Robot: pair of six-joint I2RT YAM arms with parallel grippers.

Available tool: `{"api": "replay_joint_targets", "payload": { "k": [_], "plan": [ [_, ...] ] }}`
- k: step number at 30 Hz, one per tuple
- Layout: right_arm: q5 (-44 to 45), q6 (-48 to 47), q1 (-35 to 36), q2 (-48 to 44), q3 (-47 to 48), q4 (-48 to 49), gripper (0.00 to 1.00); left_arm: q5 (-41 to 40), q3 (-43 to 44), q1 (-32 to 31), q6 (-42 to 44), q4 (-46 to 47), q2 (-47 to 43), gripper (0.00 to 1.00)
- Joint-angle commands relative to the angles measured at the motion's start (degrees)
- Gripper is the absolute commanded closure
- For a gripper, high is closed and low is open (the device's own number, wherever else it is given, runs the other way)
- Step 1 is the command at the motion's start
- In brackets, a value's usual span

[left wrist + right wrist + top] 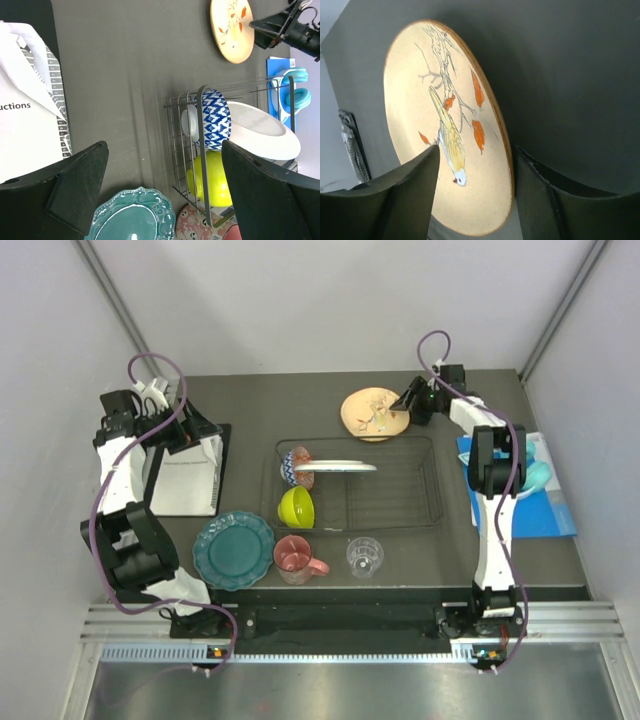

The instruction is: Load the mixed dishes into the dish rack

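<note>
At the far right of the desk (300, 400), the right pincer (477, 150) stands partly open astride the rim of the peach plate (450, 125), 1 finger over the painted face and 1 just beyond the edge. I see no firm clamp yet. That plate lies just behind the rack (437, 480), outside it.

Inside the rack are 3 pieces: the white plate (335, 467), resting tilted across the wires, and the blue bowl (215, 120) and yellow-green bowl (296, 507) at the left end. By my count 3 of 7 are loaded and 4 remain. Besides the peach plate, these are the teal plate (233, 550), mug (293, 555) and glass (365, 556), all in a row on the desk in front of the rack.

The rack's right half shows bare wire, so room looks available. To get there, the peach plate would have to rise over the far rim and keep off the white plate.

Headphones (538, 475) lie on a blue mat (555, 515) close beside the right arm. The left pincer (163, 145) hangs wide open and empty over the clipboard (185, 480), well apart from the dishes.
</note>
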Motion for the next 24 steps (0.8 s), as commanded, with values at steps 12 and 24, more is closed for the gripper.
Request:
{"api": "replay_joint_targets", "payload": {
  "k": [12, 24],
  "plan": [
    [0.5, -1.5, 2.8, -1.1, -7.4, 2.6, 1.0, 0.3, 1.3, -0.1, 3.1, 1.4, -2.0, 0.01],
    [4.2, -12.1, 1.9, -24.8, -7.6, 9.8, 1.0, -0.3, -0.3, -0.1, 3.6, 1.4, -2.7, 0.01]
  ]
}}
